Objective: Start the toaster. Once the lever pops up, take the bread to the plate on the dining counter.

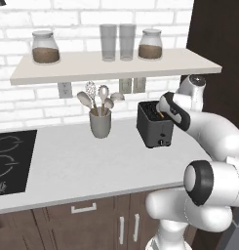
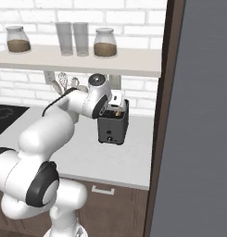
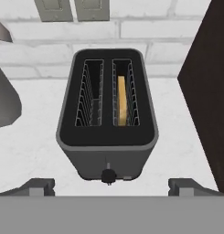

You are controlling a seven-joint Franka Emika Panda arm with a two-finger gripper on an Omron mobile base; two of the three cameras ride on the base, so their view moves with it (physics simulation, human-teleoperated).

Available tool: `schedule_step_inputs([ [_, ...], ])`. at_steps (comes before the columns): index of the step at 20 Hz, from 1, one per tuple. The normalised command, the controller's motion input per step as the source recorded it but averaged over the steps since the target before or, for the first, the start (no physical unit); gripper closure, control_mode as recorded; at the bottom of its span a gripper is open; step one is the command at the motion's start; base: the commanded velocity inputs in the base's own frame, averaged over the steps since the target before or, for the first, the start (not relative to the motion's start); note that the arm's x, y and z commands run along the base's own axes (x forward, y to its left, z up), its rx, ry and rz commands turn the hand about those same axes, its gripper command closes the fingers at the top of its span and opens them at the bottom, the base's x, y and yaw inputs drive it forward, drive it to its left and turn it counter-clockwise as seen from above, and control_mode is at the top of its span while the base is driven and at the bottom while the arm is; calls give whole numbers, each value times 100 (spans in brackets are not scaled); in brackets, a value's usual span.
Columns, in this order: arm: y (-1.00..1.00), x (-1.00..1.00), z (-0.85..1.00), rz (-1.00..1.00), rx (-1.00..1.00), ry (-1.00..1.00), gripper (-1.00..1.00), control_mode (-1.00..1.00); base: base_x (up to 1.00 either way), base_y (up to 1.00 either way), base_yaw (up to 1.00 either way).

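Hand view, looking straight down: the gripper [image 3: 111, 185] hangs with its two dark fingertips [image 3: 38, 185] spread wide and holding nothing, just above the front of the toaster [image 3: 107, 114]. The toaster, a black two-slot box with a small knob [image 3: 108, 175] low on its front face, stands on the white worktop [image 1: 82, 166] against the brick wall, beside a dark cabinet panel [image 3: 209, 91]. The bread [image 3: 122, 101], a thin pale yellow slice, stands on edge in the right-hand slot, sunk between the wire guides with its top edge exposed; the left slot is empty. Judged from its look, the slice is light, fairly stiff but crumbly, so a gentle pinch across its two flat faces at the top edge seems the soundest hold. A lever cannot be made out from this angle. Left base view: a grey cup of utensils [image 1: 100, 122] stands left of the toaster, well apart, below a shelf [image 1: 116, 66] of jars and glasses.
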Motion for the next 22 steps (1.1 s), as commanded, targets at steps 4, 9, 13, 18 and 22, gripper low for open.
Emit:
schedule_step_inputs([
  [4, 0, 0, -1, 0, 0, -2, -100, -100, 0, 0, 0],
  [9, 0, 0, 0, 0, 0, -5, -100, -100, 0, 0, 0],
  [13, 0, 0, 0, 0, 0, -9, -100, -100, 0, 0, 0],
  [18, 0, 0, -2, 0, 0, -5, -100, -100, 0, 0, 0],
  [22, 0, 0, -7, 0, 0, 0, -100, -100, 0, 0, 0],
])
